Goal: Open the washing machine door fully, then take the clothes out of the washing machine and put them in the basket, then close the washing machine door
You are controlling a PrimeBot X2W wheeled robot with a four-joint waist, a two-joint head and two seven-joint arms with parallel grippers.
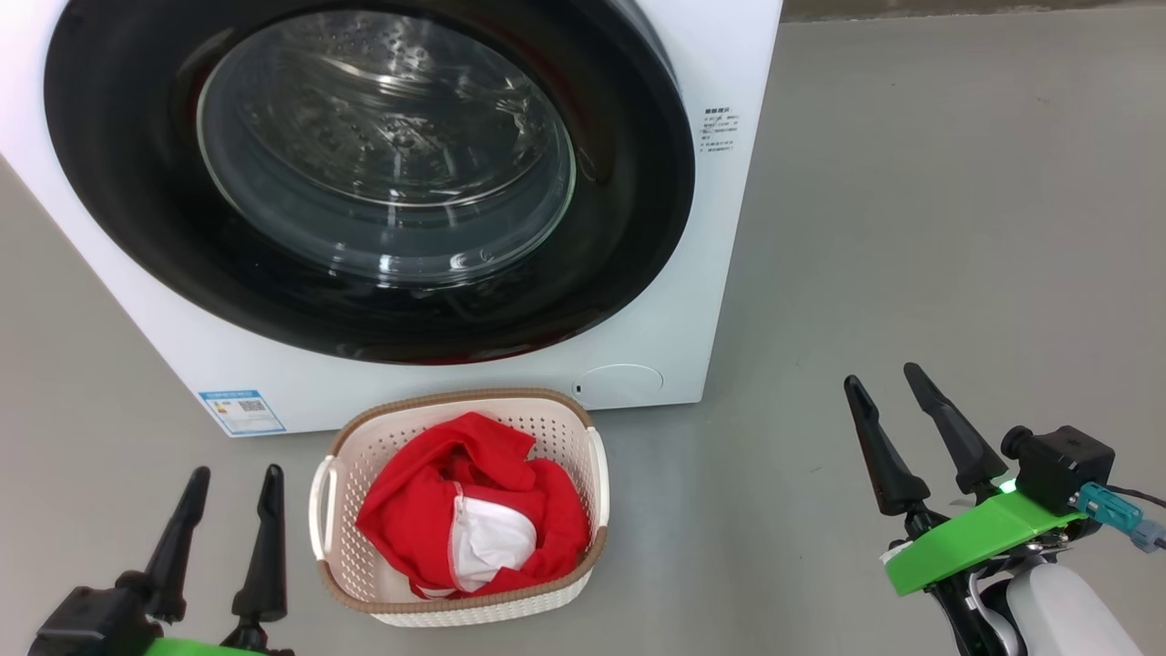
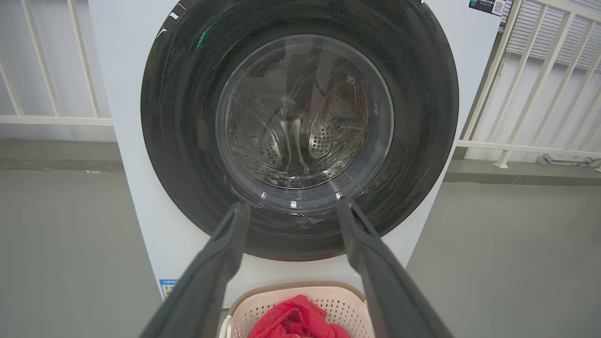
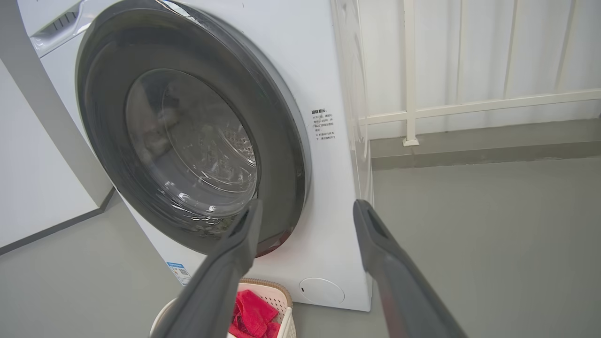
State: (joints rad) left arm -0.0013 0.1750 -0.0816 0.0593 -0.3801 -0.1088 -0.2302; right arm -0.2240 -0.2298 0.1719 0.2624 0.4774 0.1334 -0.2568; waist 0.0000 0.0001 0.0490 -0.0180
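Observation:
The washing machine [image 1: 720, 273] stands ahead with its round black-rimmed door [image 1: 364, 173] flat against the front. Through the glass the steel drum [image 2: 305, 122] looks bare. Red clothes [image 1: 474, 519] with a white lining lie bundled in the cream basket [image 1: 597, 474] on the floor just in front of the machine. My left gripper [image 1: 232, 483] hovers open at the lower left, beside the basket. My right gripper [image 1: 888, 387] is open at the lower right, well away from the basket. In the wrist views the door [image 3: 188, 141] faces both grippers, and nothing is between their fingers.
Grey floor [image 1: 956, 228] spreads to the machine's right. White railings [image 3: 469, 103] stand behind and beside the machine. A blue sticker [image 1: 241, 410] sits at its lower left corner and a round white cap [image 1: 619, 383] at the lower right.

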